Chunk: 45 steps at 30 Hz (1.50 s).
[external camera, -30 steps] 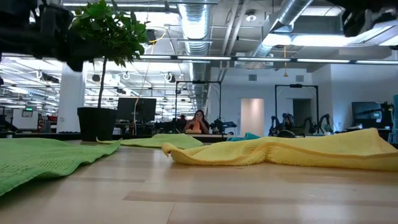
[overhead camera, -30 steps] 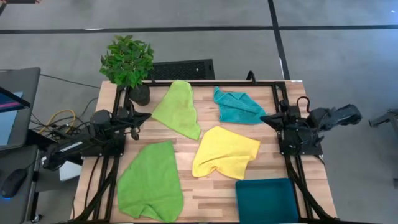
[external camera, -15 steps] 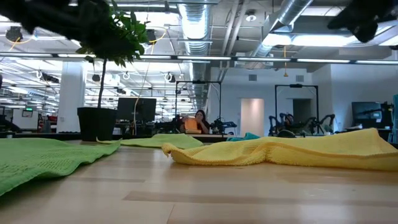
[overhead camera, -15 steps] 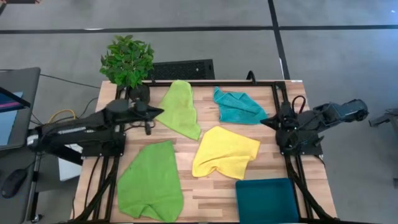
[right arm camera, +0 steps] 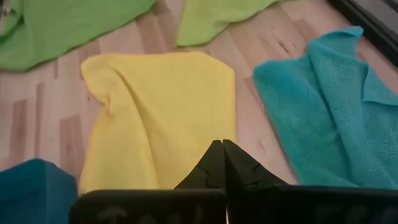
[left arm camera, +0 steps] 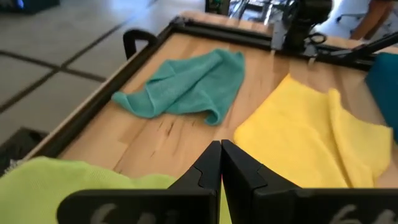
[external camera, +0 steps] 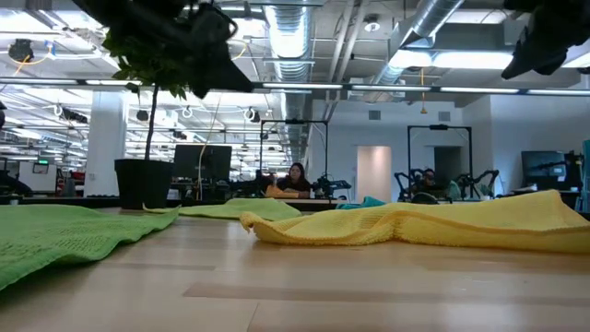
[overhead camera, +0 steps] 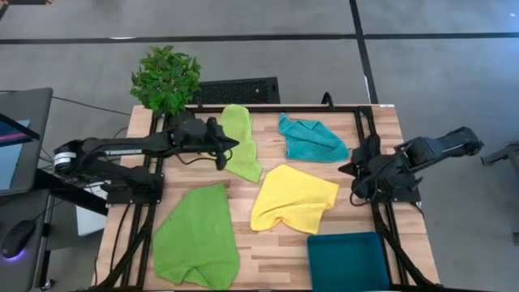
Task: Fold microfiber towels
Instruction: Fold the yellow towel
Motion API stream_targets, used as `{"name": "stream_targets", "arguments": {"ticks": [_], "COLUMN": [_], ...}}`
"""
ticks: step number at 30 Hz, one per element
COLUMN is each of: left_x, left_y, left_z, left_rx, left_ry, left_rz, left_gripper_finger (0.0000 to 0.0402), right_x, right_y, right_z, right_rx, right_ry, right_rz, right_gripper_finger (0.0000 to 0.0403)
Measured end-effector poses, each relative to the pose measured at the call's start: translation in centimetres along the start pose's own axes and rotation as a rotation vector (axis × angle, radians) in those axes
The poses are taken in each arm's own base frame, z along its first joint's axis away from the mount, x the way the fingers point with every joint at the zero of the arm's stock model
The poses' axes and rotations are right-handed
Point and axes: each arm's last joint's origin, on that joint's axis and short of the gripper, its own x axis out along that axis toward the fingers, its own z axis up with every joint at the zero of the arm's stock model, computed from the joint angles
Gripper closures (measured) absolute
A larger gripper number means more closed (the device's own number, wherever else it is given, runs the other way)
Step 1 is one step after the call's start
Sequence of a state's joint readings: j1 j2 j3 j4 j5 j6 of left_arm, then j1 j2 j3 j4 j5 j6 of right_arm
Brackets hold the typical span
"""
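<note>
Wooden desk [overhead camera: 276, 251] slats carry four loose towels, none folded: nearest me a lime green towel [overhead camera: 197, 239], then the yellow towel [overhead camera: 293, 197], with the second lime green towel [overhead camera: 241, 144] and turquoise towel [overhead camera: 311, 138] farthest. My left pincer [overhead camera: 233, 144], fingers together, hangs over that far lime one, probably to start there; my right pincer [overhead camera: 347, 171], also together, waits at the desk's right rim.

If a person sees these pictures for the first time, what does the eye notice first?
Four bright soft cloths lie loose on the wooden table: the yellow microfiber towel in the middle, the turquoise microfiber towel behind it, and two lime green ones on the left. The shut left hand hovers over the far lime green towel.
</note>
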<state>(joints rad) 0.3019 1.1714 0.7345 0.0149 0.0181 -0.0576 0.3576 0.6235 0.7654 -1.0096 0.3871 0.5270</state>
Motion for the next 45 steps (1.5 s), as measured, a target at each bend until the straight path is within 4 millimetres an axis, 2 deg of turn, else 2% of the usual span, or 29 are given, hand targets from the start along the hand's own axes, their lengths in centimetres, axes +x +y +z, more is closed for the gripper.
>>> {"name": "stream_targets", "arguments": {"ticks": [7, 13, 20, 24, 26, 31, 35, 45], "left_x": [2.6, 4.4, 6.1, 6.3, 6.2, 5.8, 5.8, 5.7], "left_y": [-0.2, -0.3, -0.1, -0.2, -0.3, -0.8, -1.4, -2.6], "left_z": [0.7, 2.0, 2.4, 2.7, 2.9, 2.9, 2.8, 2.7], "left_rx": [-0.029, -0.088, -0.102, -0.107, -0.129, -0.138, -0.135, -0.115], "left_ry": [0.070, 0.095, 0.239, 0.286, 0.281, 0.308, 0.317, 0.326], "left_rz": [-0.053, -0.067, -0.001, 0.002, -0.004, -0.094, -0.140, -0.176], "left_gripper_finger": [0.0401, 0.0392, 0.0325, 0.0289, 0.0279, 0.0269, 0.0269, 0.0270], "right_x": [0.4, 0.9, 2.0, 3.0, 3.5, 5.3, 6.8, 10.7], "right_y": [0.3, 0.7, 1.4, 1.4, 1.3, 1.3, 1.3, -0.5], "right_z": [0.1, 0.2, 0.3, 0.2, 0.0, -0.2, 0.1, 0.4], "right_rx": [0.198, 0.283, 0.424, 0.647, 0.689, 0.733, 0.695, 0.620], "right_ry": [0.037, 0.067, 0.137, 0.194, 0.243, 0.394, 0.471, 0.663], "right_rz": [0.011, 0.016, -0.016, -0.102, -0.157, -0.244, -0.259, -0.334], "right_gripper_finger": [0.0387, 0.0332, 0.0248, 0.0211, 0.0200, 0.0186, 0.0184, 0.0189]}}
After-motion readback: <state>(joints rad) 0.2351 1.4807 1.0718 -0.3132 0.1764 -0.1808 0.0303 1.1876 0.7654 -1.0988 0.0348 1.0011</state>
